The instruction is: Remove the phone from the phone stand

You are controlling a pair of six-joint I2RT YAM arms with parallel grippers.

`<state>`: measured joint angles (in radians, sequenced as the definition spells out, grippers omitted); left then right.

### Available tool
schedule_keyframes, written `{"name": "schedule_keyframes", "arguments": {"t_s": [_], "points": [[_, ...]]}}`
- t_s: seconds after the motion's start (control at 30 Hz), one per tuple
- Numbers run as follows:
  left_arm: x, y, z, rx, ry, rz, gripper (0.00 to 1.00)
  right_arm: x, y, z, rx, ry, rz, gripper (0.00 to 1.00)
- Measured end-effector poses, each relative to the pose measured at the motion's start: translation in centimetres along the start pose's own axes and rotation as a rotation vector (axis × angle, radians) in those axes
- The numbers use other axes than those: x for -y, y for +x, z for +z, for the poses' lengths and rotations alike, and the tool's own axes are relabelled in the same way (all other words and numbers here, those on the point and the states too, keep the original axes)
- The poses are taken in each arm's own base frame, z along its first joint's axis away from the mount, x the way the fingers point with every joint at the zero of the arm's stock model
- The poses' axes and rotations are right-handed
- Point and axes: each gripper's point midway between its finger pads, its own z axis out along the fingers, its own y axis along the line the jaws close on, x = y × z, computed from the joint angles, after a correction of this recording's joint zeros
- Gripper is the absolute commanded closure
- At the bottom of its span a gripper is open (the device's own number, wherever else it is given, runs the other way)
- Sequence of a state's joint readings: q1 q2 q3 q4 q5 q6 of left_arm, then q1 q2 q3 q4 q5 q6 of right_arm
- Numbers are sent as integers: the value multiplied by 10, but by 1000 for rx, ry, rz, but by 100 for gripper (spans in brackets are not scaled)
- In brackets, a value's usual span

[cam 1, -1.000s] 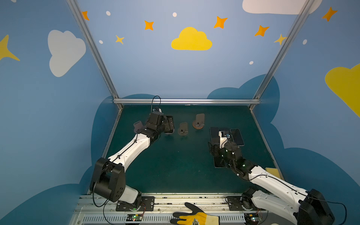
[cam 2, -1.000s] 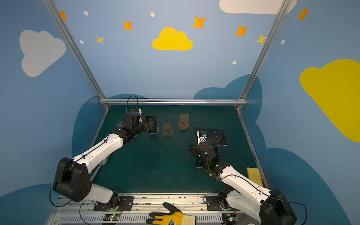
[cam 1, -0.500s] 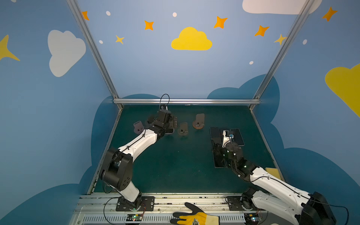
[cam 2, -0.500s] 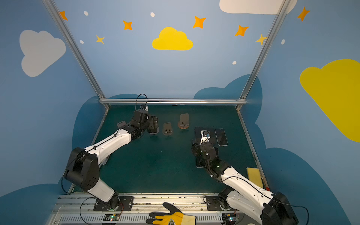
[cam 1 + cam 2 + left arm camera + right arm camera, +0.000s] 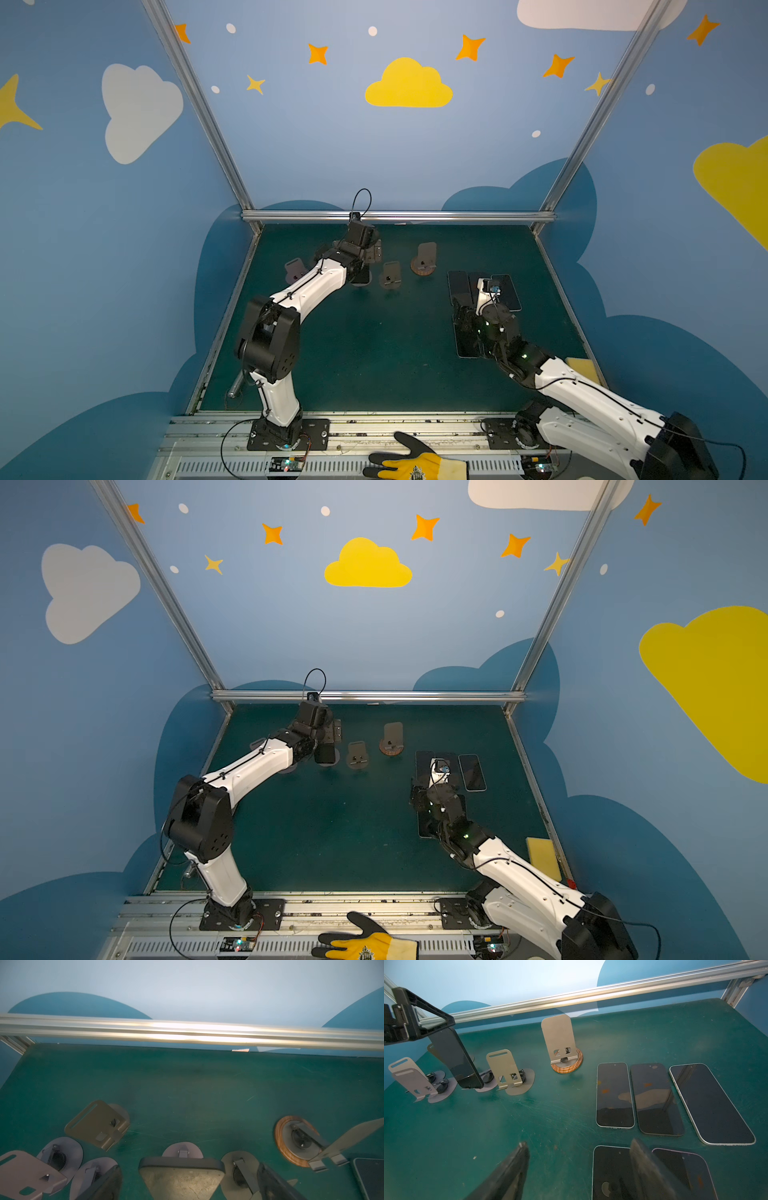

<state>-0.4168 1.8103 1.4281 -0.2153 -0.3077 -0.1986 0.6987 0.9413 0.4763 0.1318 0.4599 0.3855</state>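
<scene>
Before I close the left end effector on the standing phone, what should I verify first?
1. The left end effector is open: ok.
2. The phone has its top edge between both fingers: ok, roughly centred in the left wrist view.
3. The phone is seated on its stand: ok, it leans there in the right wrist view.
4. The fingers are clear of the neighbouring stands: cannot tell, these sit close on either side.
5. The right end effector is empty and out of the way: ok, open above the flat phones.
</scene>
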Motion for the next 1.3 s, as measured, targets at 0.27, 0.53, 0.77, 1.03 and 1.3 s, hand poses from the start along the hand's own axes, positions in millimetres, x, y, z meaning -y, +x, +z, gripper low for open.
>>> {"name": "schedule_keyframes", "arguments": {"t_s": [0.27, 0.53, 0.77, 1.03, 1.3], "points": [[-5, 17, 24, -76, -24, 14, 9, 1, 7, 4, -21, 12, -11, 23], [-14, 24, 39, -112, -39, -6, 18, 2, 8, 5, -27, 15, -14, 23], [-12, 25, 40, -113, -37, -7, 27, 2, 14, 8, -44, 22, -23, 23], [-7, 25, 37, -107, -34, 12, 31, 2, 15, 9, -47, 23, -25, 23], [-1, 12, 0, -57, -14, 29, 33, 3, 16, 9, -49, 29, -26, 23]]}}
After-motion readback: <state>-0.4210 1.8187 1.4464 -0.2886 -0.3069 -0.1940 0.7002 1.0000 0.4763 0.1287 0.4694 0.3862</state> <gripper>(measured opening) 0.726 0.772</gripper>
